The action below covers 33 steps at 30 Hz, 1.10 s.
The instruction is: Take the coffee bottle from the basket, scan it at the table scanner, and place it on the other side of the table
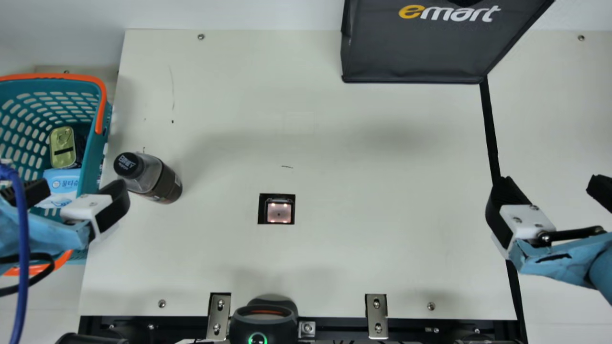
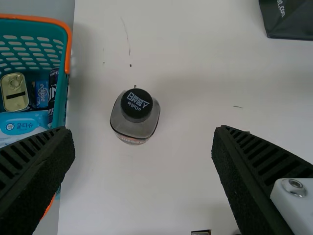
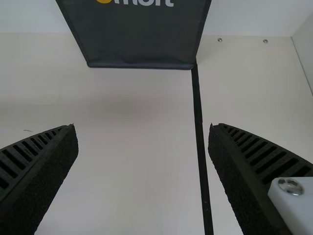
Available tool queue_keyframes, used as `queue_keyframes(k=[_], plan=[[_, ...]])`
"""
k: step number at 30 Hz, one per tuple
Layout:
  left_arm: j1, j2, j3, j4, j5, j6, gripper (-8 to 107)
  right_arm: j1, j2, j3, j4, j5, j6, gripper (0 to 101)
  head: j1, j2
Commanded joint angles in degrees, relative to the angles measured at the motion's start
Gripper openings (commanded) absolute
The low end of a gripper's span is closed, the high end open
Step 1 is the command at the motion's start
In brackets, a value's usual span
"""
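Observation:
My left gripper [image 1: 76, 191] is open over the basket's right side in the main view, close to the coffee bottle [image 1: 155, 179], which stands on the table with a dark cap. In the left wrist view the bottle [image 2: 135, 117] is beyond the open left gripper [image 2: 143, 147], untouched. The square table scanner [image 1: 278, 213] lies set into the table, lit. My right gripper [image 1: 550, 191] stands open with nothing between its fingers at the table's right; the right wrist view has the same gripper [image 3: 143, 144] over bare tabletop.
The teal basket [image 1: 91, 157] with an orange rim holds a tin [image 1: 62, 147] and a blue pack [image 1: 62, 184] at the left. A black bag [image 1: 411, 48] stands at the back. A dark device [image 1: 264, 320] sits at the front edge.

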Motion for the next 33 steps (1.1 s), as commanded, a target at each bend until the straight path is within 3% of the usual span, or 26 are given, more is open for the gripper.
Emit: queue_keyframes(k=[1, 12, 33], plan=[[0.0, 0.0, 0.0, 0.0, 0.0, 0.0, 90, 0.0, 0.0, 0.0, 0.0, 0.0, 0.0, 95, -1.6, 0.0], [-0.9, 1.0, 1.9, 2.5, -1.8, 0.4, 90, 0.0, 0.0, 0.0, 0.0, 0.0, 0.0, 95, -1.6, 0.0], [-4.3, 1.8, 13.4, 5.4, -13.5, -1.3, 90, 0.0, 0.0, 0.0, 0.0, 0.0, 0.0, 95, -1.6, 0.0]])
